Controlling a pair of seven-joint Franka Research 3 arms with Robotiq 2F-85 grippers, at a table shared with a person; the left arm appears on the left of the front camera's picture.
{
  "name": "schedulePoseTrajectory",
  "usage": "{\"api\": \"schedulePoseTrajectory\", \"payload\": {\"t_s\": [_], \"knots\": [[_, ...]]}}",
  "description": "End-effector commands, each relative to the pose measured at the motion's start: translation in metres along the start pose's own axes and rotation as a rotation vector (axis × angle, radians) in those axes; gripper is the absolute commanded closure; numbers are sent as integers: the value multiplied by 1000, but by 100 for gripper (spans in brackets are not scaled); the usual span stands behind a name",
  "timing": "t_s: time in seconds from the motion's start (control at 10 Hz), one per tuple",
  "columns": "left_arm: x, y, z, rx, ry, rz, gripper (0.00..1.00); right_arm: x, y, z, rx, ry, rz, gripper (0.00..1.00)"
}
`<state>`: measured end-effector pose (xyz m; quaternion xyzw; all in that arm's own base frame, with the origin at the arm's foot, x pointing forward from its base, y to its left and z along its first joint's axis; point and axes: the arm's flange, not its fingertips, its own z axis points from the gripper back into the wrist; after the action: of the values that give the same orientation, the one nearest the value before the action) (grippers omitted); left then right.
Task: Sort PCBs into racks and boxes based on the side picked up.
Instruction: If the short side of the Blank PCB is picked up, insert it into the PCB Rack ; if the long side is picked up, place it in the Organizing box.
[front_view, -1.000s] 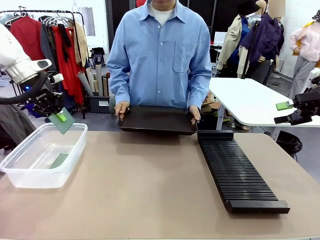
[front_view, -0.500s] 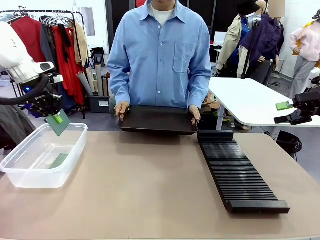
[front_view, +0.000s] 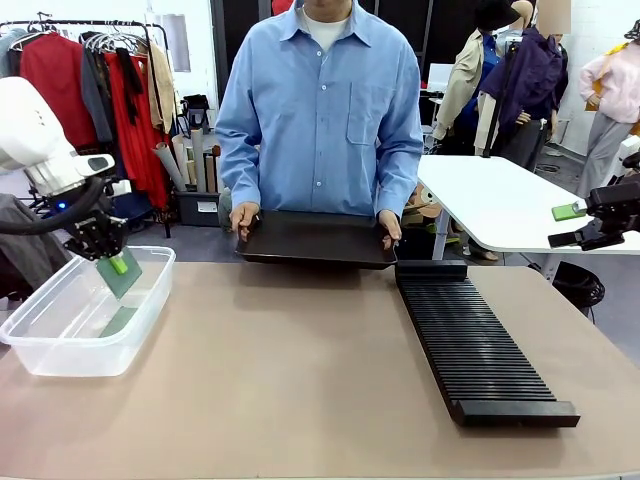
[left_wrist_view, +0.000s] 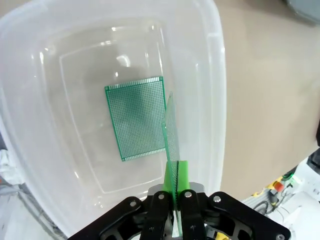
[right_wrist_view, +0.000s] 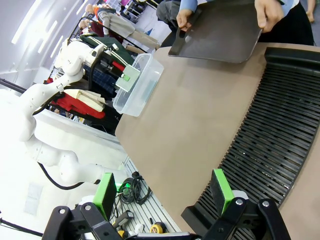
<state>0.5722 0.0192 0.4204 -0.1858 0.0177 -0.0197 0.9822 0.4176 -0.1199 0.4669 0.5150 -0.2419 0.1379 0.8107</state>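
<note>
PCB (left_wrist_view: 171, 134) pinched in left claw (left_wrist_view: 175, 192) over box (left_wrist_view: 215, 90)

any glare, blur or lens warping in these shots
Left wrist view: white glints on the clear box floor, the PCB in the left pincer seen edge-on and sharp. Right wrist view: wide-angle bend curves the black rack. Front view: even, soft light, little shadow.

A robotics lab or workshop: white robot arm (front_view: 35, 130), clothes rack (front_view: 95, 60), white worktables (front_view: 500, 205).
</note>
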Motion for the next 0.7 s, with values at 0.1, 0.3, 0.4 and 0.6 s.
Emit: {"api": "schedulePoseTrajectory", "payload": {"t_s": [0.1, 0.3, 0.4, 0.6], "knots": [[-2, 4, -18, -18, -16, 22, 100, 1, 3, 0, 3, -2, -3, 0], [-2, 14, -33, -29, -27, 29, 100, 1, 3, 0, 3, -2, -3, 0], [-4, 20, -41, -52, -30, 34, 100, 1, 3, 0, 3, -2, -3, 0], [-8, 32, -53, -84, -26, 57, 100, 1, 3, 0, 3, -2, -3, 0]]}}
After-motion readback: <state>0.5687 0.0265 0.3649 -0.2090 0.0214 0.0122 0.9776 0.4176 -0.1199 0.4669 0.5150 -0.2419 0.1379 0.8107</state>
